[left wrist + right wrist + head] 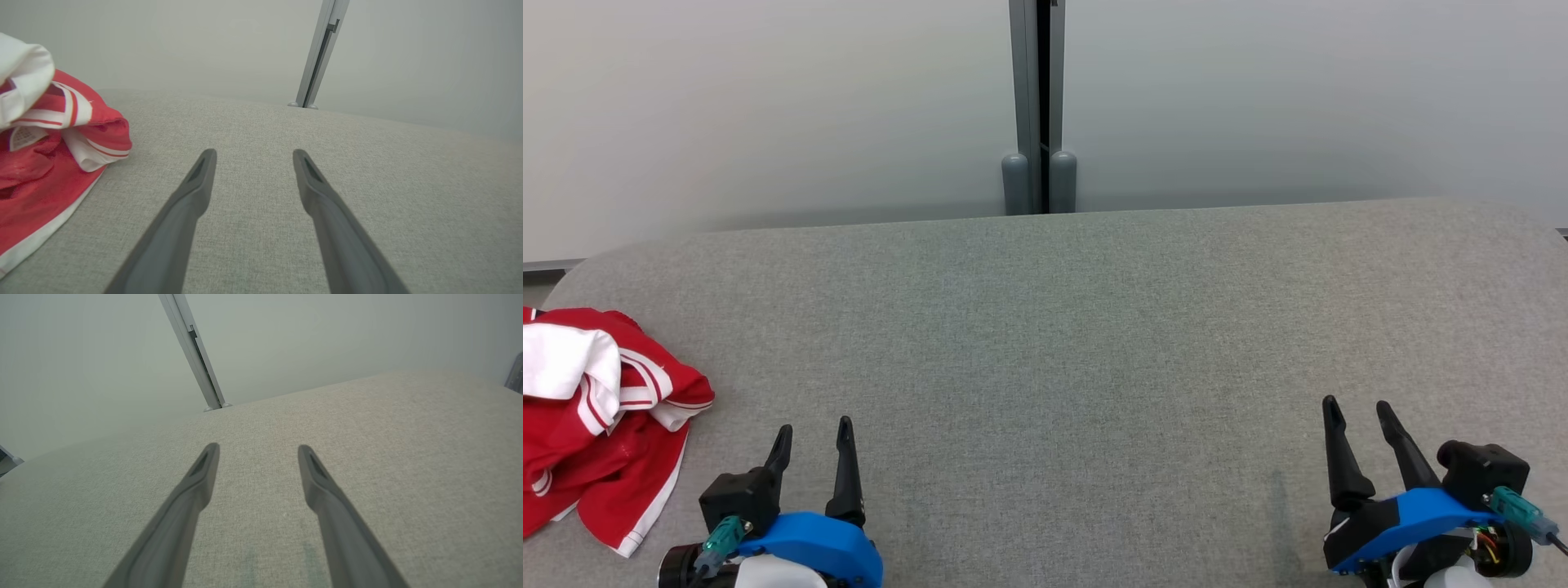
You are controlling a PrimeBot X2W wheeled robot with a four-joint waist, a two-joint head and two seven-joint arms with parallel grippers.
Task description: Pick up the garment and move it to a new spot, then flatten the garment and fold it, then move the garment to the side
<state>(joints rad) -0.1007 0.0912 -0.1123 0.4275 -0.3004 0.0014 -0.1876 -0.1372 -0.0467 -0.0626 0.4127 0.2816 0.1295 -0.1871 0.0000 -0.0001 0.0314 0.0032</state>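
The garment [600, 416] is a red and white piece of clothing, crumpled in a heap at the left edge of the grey fabric table [1062, 327]. In the left wrist view the garment [49, 155] lies to the left of the fingers, apart from them. My left gripper [814, 431] hovers open near the front edge, just right of the heap, with nothing between its fingers [192, 192]. Far to the right, my right gripper [1357, 408] is open too, and its fingers [196, 486] hold nothing above bare cloth.
A pale wall rises behind the table, split by a grey vertical post [1039, 106] with two rounded feet at the table's far edge. The table's corners are rounded. The wide middle stretch of the table [367, 437] is bare fabric.
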